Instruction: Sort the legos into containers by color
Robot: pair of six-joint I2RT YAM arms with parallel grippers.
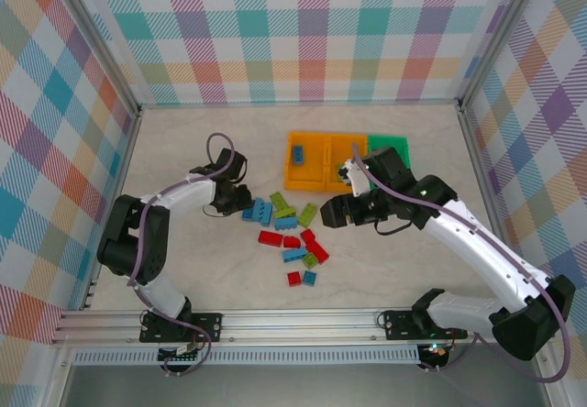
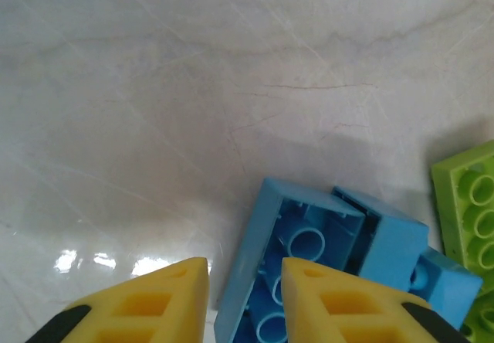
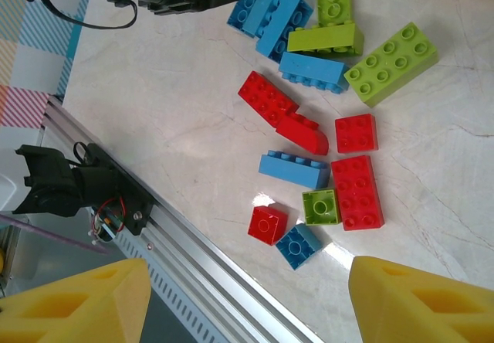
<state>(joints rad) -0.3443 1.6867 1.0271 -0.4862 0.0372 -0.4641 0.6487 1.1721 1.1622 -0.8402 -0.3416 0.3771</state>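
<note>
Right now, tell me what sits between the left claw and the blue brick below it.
Nothing visible does. The left claw is right at the upturned blue brick, open astride its long wall. A second blue brick lies against it on the other side.

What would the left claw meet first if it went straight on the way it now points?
Most likely the upturned blue brick lying just ahead of the left claw, though depth is unclear.
</note>
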